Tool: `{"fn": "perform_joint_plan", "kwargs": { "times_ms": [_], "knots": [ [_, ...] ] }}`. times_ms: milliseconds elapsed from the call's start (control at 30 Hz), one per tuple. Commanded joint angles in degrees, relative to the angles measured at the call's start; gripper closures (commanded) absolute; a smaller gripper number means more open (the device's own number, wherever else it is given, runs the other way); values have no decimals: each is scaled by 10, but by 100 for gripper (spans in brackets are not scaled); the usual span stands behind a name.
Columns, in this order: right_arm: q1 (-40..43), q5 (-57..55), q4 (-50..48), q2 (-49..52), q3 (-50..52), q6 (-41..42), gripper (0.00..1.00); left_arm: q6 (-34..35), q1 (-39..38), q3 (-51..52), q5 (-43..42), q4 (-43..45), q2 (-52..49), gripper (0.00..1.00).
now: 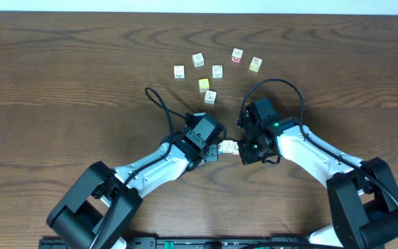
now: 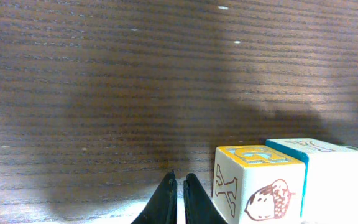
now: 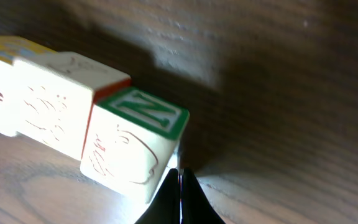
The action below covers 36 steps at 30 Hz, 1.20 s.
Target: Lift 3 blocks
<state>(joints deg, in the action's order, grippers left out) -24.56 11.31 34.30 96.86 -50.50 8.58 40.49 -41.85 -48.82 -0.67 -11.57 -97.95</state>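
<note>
Wooden blocks [image 1: 229,146] lie in a row between my left gripper [image 2: 179,186] and right gripper [image 3: 180,180], both pinched closed and empty. Next, I'd press inward evenly, then lift.

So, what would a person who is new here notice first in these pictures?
First comes the row of three blocks near the middle of the table. It lies between the left gripper and the right gripper, one at either end, both with fingers shut. Next come the seven loose cubes, scattered farther back.
</note>
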Motion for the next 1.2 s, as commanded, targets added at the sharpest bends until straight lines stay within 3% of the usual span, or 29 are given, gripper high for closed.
{"fn": "perform_joint_plan", "kwargs": {
  "times_ms": [0, 233, 1167],
  "knots": [
    [1, -29, 22, -1, 1, 35, 99, 1, 0, -8, 13, -2, -5, 93],
    [-17, 9, 60, -1, 1, 44, 99, 1, 0, -8, 13, -3, -5, 93],
    [-44, 23, -24, -1, 1, 73, 99, 1, 0, -8, 13, -11, -5, 93]
  ]
}}
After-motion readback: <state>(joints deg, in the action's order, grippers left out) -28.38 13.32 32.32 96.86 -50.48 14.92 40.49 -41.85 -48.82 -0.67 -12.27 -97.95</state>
